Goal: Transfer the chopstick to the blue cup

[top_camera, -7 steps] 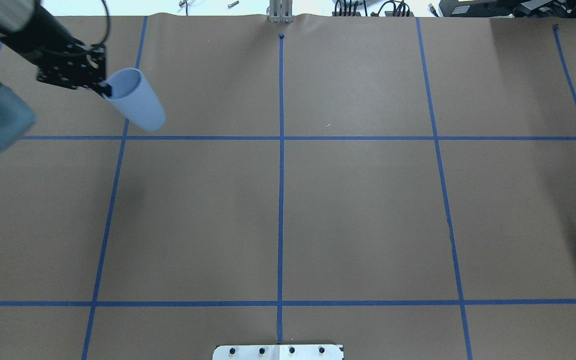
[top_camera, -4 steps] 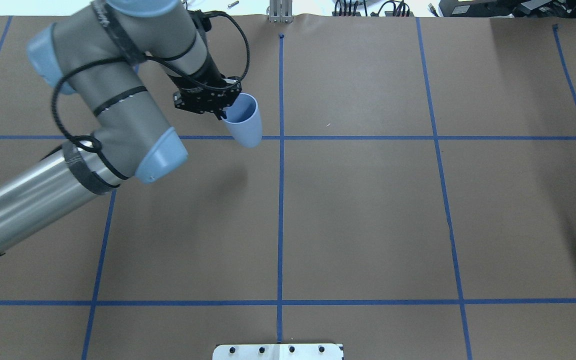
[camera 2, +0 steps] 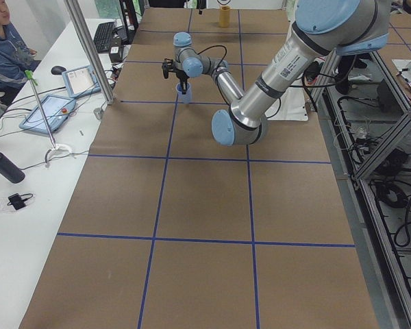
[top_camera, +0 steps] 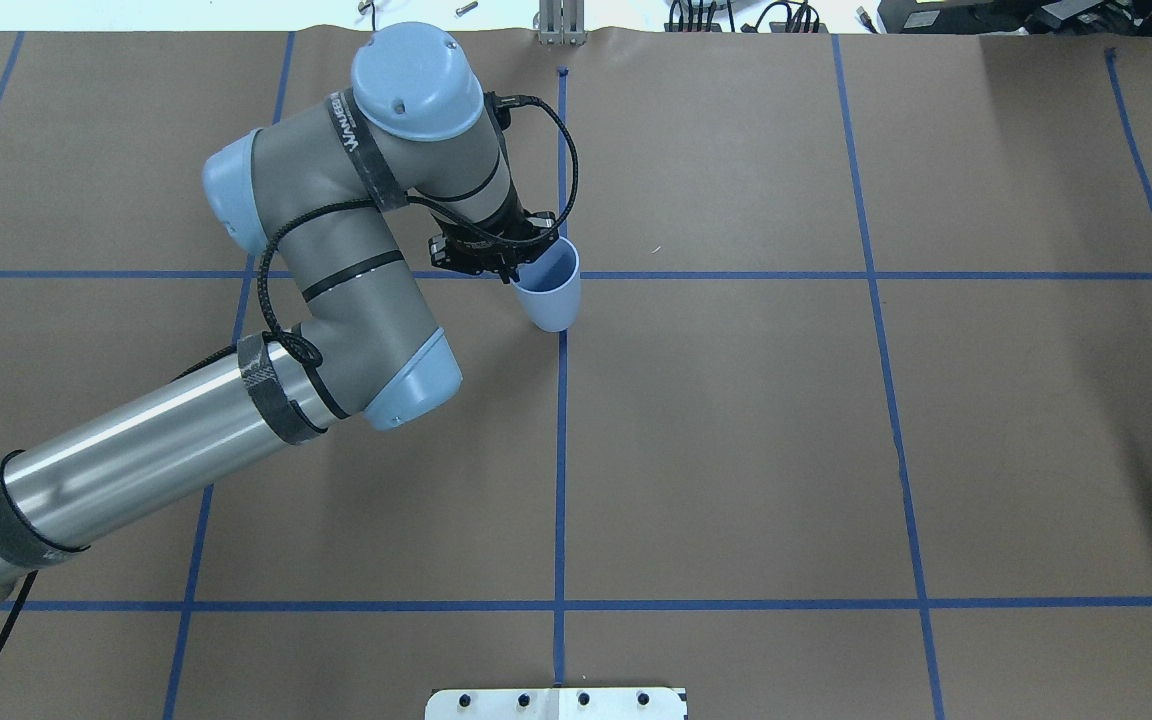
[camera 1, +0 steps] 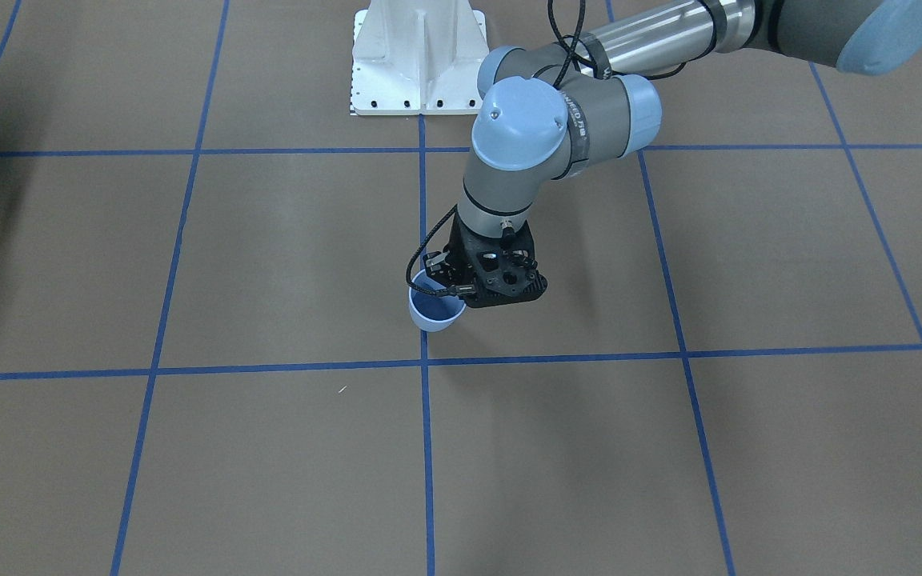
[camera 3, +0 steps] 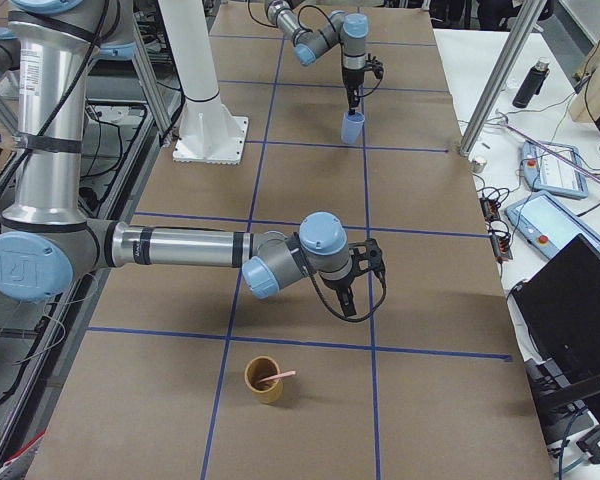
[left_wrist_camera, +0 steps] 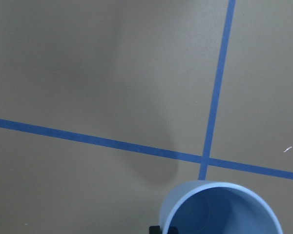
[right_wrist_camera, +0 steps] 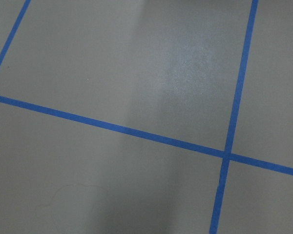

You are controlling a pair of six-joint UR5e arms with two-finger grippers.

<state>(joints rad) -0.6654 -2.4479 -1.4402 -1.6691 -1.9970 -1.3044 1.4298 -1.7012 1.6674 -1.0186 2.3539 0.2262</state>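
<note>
My left gripper (top_camera: 514, 272) is shut on the rim of the blue cup (top_camera: 550, 291), one finger inside and one outside. The cup hangs upright just above the table by the middle tape crossing. It also shows in the front view (camera 1: 431, 311), the left wrist view (left_wrist_camera: 219, 210) and both side views (camera 2: 185, 96) (camera 3: 352, 128). The pale pink chopstick (camera 3: 279, 377) leans in a tan cup (camera 3: 264, 381) at the table's right end. My right gripper (camera 3: 350, 306) hangs near that cup, pointing down; I cannot tell whether it is open or shut.
Blue tape lines (top_camera: 561, 450) divide the brown table into squares. The white robot base (camera 1: 419, 60) stands at the robot's edge. An operator (camera 2: 3, 48) sits at a side table with tablets (camera 2: 46, 113). Metal posts (camera 2: 89, 48) stand at the far edge.
My left arm has carried the blue cup to the right, from the far left square to the centre tape line, and a little nearer the robot. The cup stays in the grip.
</note>
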